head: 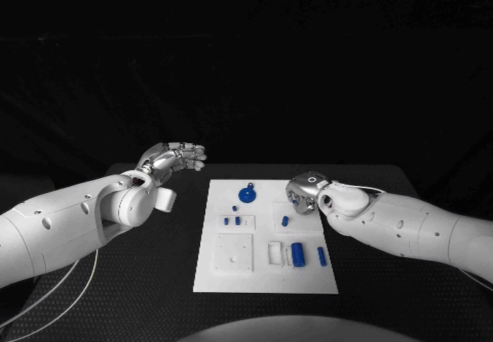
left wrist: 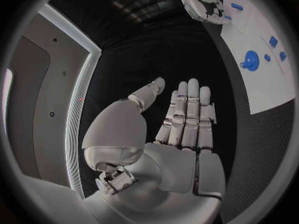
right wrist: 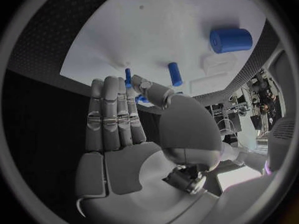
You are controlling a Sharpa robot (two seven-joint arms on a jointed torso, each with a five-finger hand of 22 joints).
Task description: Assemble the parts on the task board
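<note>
The right hand [head: 305,194] hovers over the right edge of the task board [head: 265,285], its fingers [right wrist: 111,115] curled and side by side, the thumb closed towards them, holding a small blue peg [head: 286,221]. The left hand [head: 174,158] hangs off the board's far left corner, above the black table [head: 154,285], palm flat with its fingers [left wrist: 187,117] extended and empty. The parts lie on or stand in the board: a round blue knob [head: 248,194] near the far edge, two small blue pieces [head: 232,221] left of centre, and, near the front right, a thick blue cylinder [head: 298,254] beside a thinner blue pin [head: 321,256]. The thick cylinder rests just beside a white rectangular recess [right wrist: 218,63]. Judged by their look, these parts are rigid, light, smooth plastic, so they are likely to roll or slip rather than deform and are unlikely to break. The small peg in the right hand is best held by a pinch across its sides near mid-length, between thumb and a fingertip; the cylinder wants a wider grasp across its round flanks, and the knob a hold at its rim. Whether any piece is seated tightly cannot be told.
</note>
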